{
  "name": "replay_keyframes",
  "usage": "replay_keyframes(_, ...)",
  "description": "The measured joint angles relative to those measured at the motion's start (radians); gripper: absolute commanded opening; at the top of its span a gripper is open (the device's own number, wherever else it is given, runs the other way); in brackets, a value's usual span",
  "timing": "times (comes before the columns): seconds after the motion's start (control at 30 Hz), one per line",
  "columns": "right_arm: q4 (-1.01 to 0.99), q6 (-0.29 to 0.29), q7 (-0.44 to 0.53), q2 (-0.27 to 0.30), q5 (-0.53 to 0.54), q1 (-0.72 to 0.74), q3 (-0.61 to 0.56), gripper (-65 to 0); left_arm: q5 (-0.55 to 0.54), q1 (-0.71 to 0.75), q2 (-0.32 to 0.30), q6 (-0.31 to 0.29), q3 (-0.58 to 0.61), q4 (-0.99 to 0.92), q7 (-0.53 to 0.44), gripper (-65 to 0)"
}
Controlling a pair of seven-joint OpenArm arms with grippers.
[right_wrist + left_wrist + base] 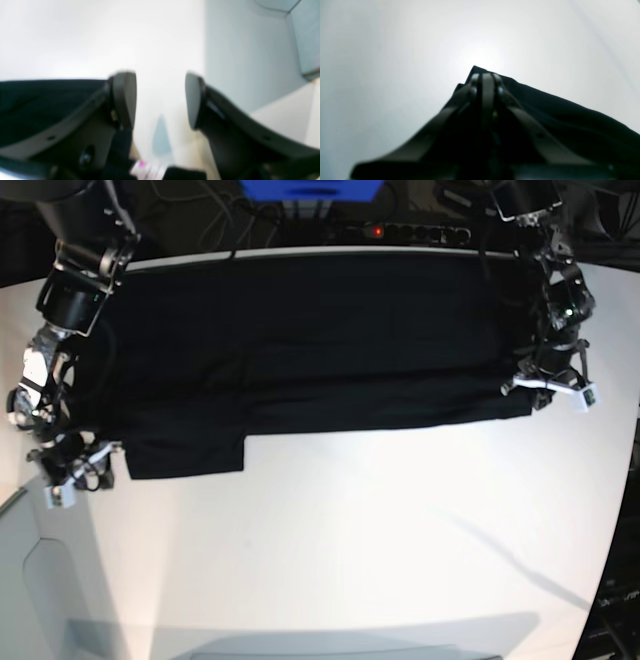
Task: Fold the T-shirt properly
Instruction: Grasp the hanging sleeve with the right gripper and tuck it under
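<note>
The black T-shirt (300,350) lies spread flat across the far half of the white table (350,560), with one sleeve sticking out toward the front left. My left gripper (528,387) is at the shirt's right front corner. In the left wrist view it (486,75) is shut on a peak of the black cloth (570,120). My right gripper (88,463) is at the shirt's left front corner. In the right wrist view it (160,100) is open and empty, with black cloth (37,105) beside its left finger (125,100).
A power strip with a red light (400,230) and a blue object (310,188) lie behind the table. The table's left edge (205,62) runs close to the right gripper. A blurred white and pink patch (147,170) shows under that gripper.
</note>
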Motion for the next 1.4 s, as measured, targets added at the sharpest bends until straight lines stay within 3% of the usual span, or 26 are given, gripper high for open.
replay_keyframes(0.37,-0.054,0.0,0.01,-0.024,-0.107,-0.006,-0.07,-32.5,0.002,-0.001,0.001,0.0,0.0,-0.002,0.0,-65.0)
replay_keyframes(0.77,-0.042,-0.003,0.061,-0.021,-0.074,-0.078,-0.069,-33.2,0.002,-0.003,0.0,0.0,0.0,-0.007,0.0,-65.0)
replay_keyframes(0.87,-0.042,-0.003,0.062,-0.018,-0.073,-0.076,-0.088,-39.6,0.003,-0.006,0.0,0.0,0.0,-0.007,0.0,-65.0)
replay_keyframes(1.07,-0.043,-0.002,0.039,-0.022,-0.096,-0.034,-0.201,-65.0,0.002,-0.011,-0.002,0.0,0.0,-0.007,0.0,-65.0)
replay_keyframes(1.3,-0.047,0.0,-0.007,-0.022,-0.123,0.017,-0.201,-65.0,0.003,-0.011,-0.002,0.0,0.0,-0.008,0.001,-65.0)
replay_keyframes(1.4,0.042,0.0,-0.009,-0.009,-0.116,0.02,-0.202,-65.0,0.002,-0.011,-0.002,0.0,0.0,-0.003,0.0,-65.0)
